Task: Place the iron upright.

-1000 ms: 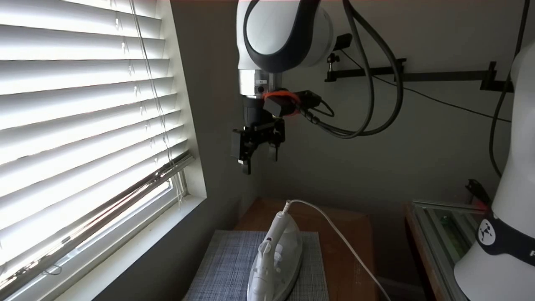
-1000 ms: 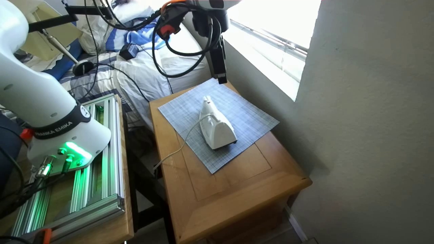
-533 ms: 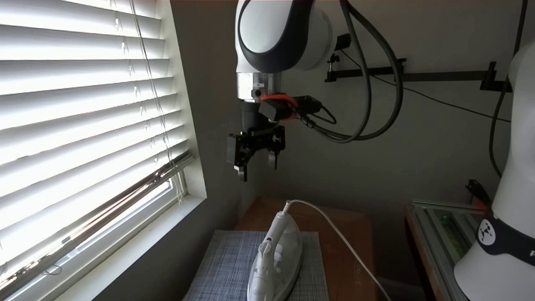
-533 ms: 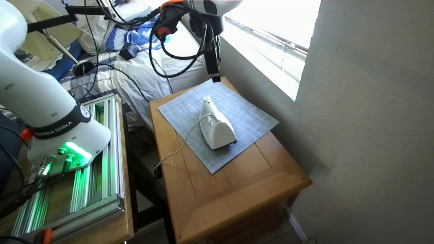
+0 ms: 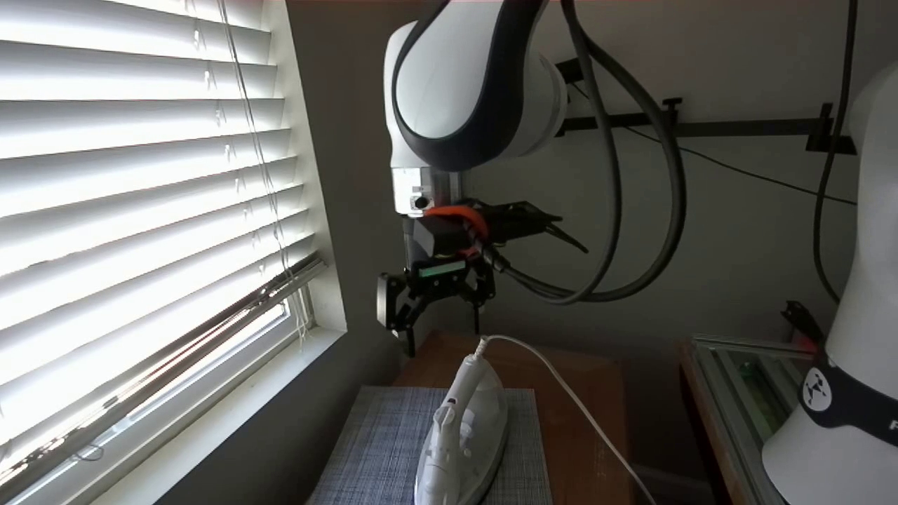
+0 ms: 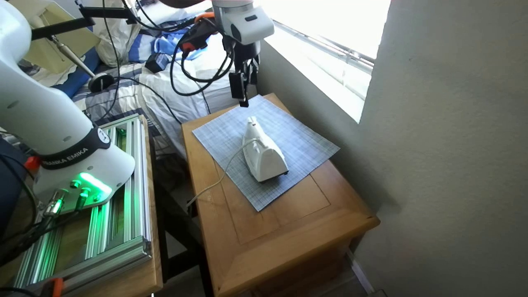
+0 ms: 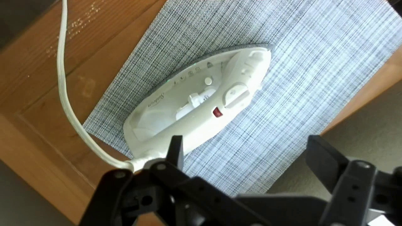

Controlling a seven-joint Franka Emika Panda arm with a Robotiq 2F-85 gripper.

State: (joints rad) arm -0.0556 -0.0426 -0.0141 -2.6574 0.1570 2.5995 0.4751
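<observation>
Nearest in an exterior view comes the front of a brown wooden table [image 6: 268,247]. Farther in, a rectangular grey-blue woven mat [image 6: 305,148] bears the white clothes iron [image 6: 266,163] with its arched handle [image 7: 194,128], which lies flat, blunt heel near, pointed nose far. A thin white cord [image 7: 62,75] leaves the heel and runs to the table's left edge. In both exterior views the black two-fingered gripper [image 5: 443,335] hangs higher than the iron, apart from it, the fingers spread wide and nothing between them. Farthest of these, at left, is a bed [image 6: 144,101] with white and blue covers.

The step in hand looks like the approach, before any grasp. The next move, I judge, calls for setting the fingers either side of the handle, then descending and gripping; after that the iron must be tipped back onto its heel, where the cord might get trapped. As for containers, I can make out none.
</observation>
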